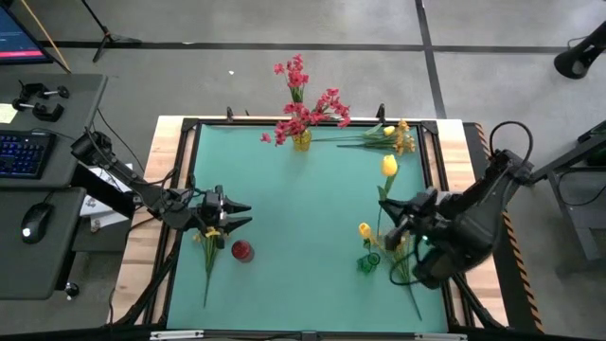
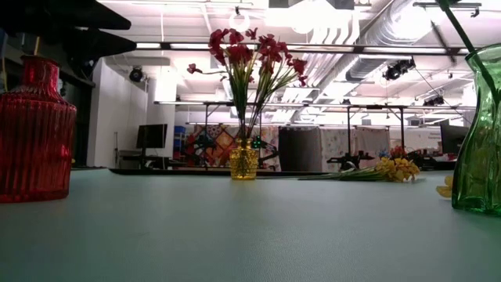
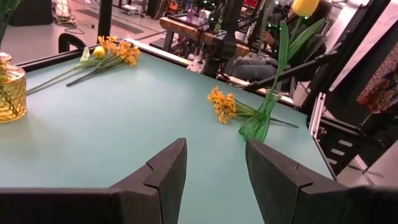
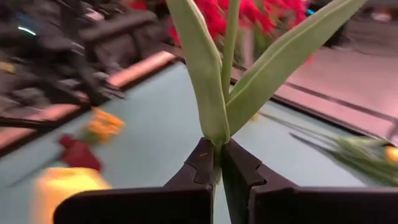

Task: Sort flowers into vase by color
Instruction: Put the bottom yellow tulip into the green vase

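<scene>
My right gripper is shut on a yellow tulip-like flower, whose bud shows over the table's right half. Beside it stands the green vase with a yellow bud on a stem in it. A yellow glass vase at the far edge holds the red-pink flowers. My left gripper hovers open at the left, above an orange-yellow spray lying flat. The red vase stands next to that spray. My right gripper pinches the tulip's green stem between its two fingers, just below where two long leaves branch off. The fingers come roughly level, pointing toward the red-pink flowers. Stem and leaves rise above the fingers; the stem below them hangs down in view.
More orange-yellow sprays and a yellow bud lie at the far right corner. Another orange-yellow spray lies on the table by the green vase's foot. The middle of the green mat is bare.
</scene>
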Robot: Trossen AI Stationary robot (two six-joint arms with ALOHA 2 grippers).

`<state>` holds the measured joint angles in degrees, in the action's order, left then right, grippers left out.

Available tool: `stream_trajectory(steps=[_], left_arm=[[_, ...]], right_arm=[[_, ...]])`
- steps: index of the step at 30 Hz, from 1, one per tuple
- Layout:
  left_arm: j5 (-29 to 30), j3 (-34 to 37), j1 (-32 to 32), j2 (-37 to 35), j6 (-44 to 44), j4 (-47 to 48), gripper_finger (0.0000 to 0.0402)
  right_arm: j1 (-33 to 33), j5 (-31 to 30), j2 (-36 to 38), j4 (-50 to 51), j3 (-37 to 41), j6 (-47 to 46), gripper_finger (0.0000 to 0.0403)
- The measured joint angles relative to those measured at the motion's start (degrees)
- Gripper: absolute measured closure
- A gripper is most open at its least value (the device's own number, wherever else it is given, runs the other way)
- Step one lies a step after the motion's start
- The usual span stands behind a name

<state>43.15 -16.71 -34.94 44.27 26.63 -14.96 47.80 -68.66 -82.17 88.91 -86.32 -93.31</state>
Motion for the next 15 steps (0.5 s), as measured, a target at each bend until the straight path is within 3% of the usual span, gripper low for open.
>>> stream_trajectory(steps=[7,15], left_arm=[[0.9,0.0,0.0,0.0,0.2,0.1,0.0250],[0.9,0.0,0.0,0.0,0.8,0.1,0.0250]], right_arm=[[5.4,-2.0,-0.3,-8.9,-3.3,10.5,0.0403],[6.7,-4.3,-0.4,-19.3,5.8,12.9,0.0403]])
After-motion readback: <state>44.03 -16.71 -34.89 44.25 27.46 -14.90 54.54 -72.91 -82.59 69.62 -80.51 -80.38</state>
